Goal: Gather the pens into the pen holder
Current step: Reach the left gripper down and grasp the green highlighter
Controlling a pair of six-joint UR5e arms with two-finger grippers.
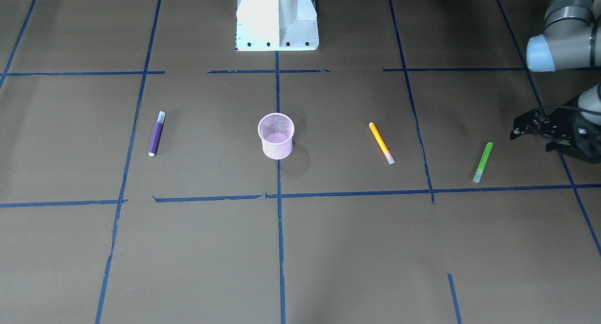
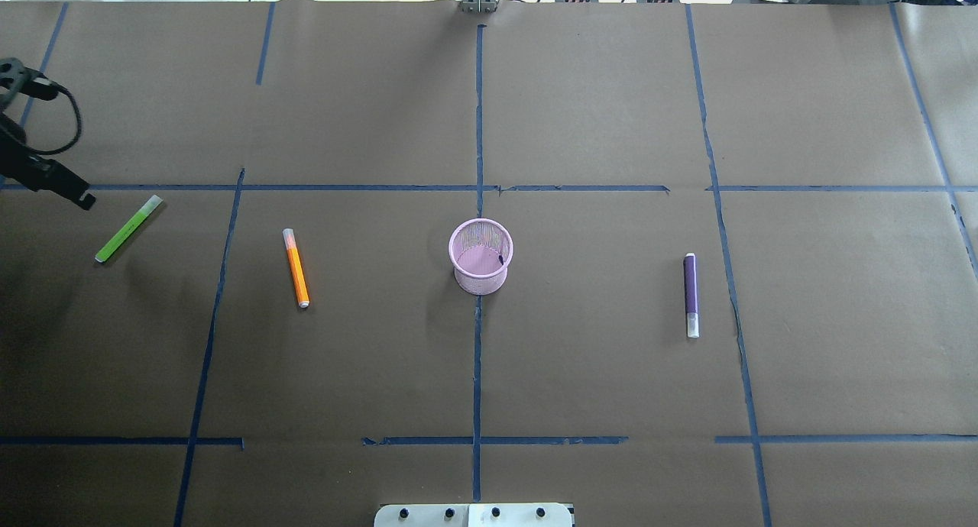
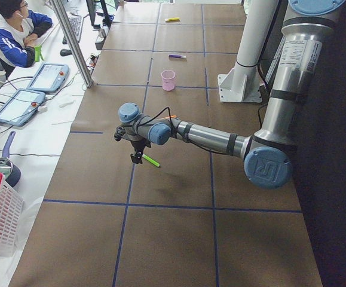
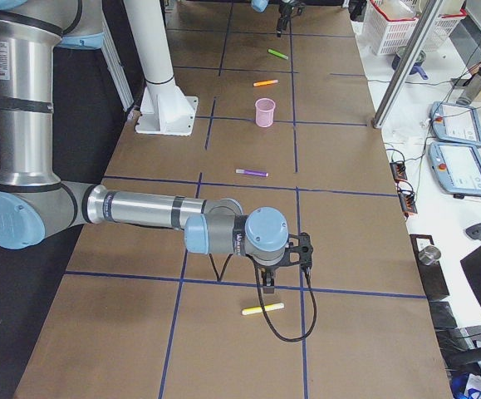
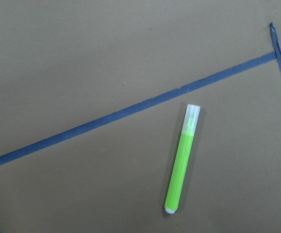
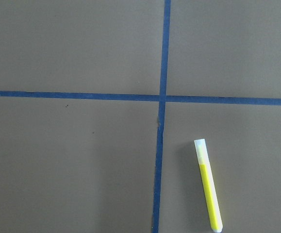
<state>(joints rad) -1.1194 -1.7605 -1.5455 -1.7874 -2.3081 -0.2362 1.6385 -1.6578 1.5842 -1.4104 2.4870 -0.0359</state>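
Left claw [image 1: 514,129] partly off frame.

The 3 pens, green [image 2: 128,228], orange [image 2: 296,267] and purple [image 2: 691,294], lay flat on the surface [image 2: 581,359], well apart, each with bare paper on every side. The cup [image 2: 480,282] stood upright between the orange and purple pens, clear of both, its mouth open upward. The base [image 1: 277,19] rose behind the cup, well apart from it. The left claw [image 3: 137,158] hung near the green pen. The right claw [image 4: 267,287] hung near a yellow pen [image 4: 262,310] that also lay alone.
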